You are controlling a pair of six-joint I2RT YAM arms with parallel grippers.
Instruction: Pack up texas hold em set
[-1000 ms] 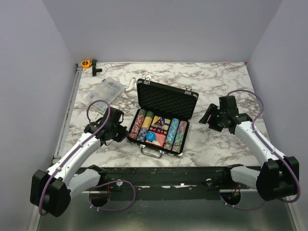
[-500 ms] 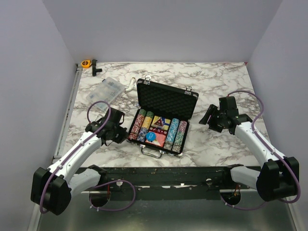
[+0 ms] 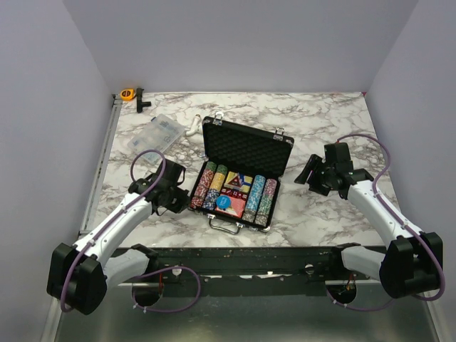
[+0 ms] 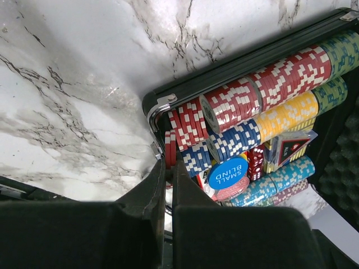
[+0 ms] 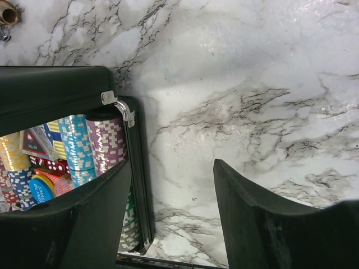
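The black silver-trimmed briefcase (image 3: 246, 149) lies open mid-table with its foam lid up. Rows of multicoloured poker chips (image 3: 214, 187) fill it, with a blue "SMALL BLIND" disc (image 4: 227, 172), red dice (image 4: 256, 157) and a red card deck (image 4: 233, 188) in the middle. My left gripper (image 3: 178, 197) is at the case's near left corner. In the left wrist view it (image 4: 169, 165) is shut on a couple of red poker chips (image 4: 170, 147) standing on edge at that corner. My right gripper (image 3: 310, 174) is open and empty over the marble beside the case's right wall (image 5: 137, 185).
A clear plastic compartment box (image 3: 158, 132) lies at the back left, with a white object (image 3: 194, 128) beside it. An orange tape measure (image 3: 127, 93) and a black part (image 3: 141, 100) sit at the far left corner. A metal rail (image 3: 105, 149) runs along the left edge.
My left gripper has shifted slightly nearer along the case's left side. The right arm has not moved.
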